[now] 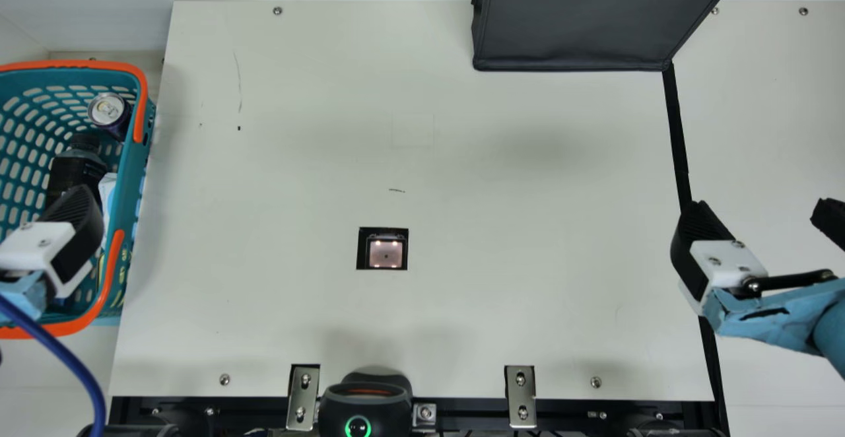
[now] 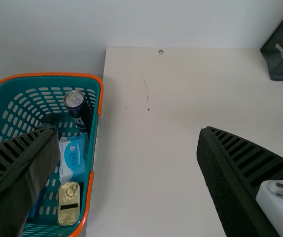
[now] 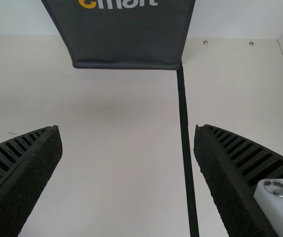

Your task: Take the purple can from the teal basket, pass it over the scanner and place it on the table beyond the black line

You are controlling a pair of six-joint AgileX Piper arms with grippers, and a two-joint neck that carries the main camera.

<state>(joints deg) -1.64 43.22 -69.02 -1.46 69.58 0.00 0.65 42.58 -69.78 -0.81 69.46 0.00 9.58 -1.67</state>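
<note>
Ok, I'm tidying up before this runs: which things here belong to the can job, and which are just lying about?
For the job:
- purple can
- teal basket
- scanner
- black line
- table

Just lying about:
- dark bottle
- blue-white pack
- gold tin
- black bag

The right gripper has its black ribbed fingers wide apart above the flat cream bench. A straight black line runs from a lower corner of the dark grey fabric bag.

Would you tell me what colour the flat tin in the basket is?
The flat tin is gold, seen best in the left wrist view.
</note>
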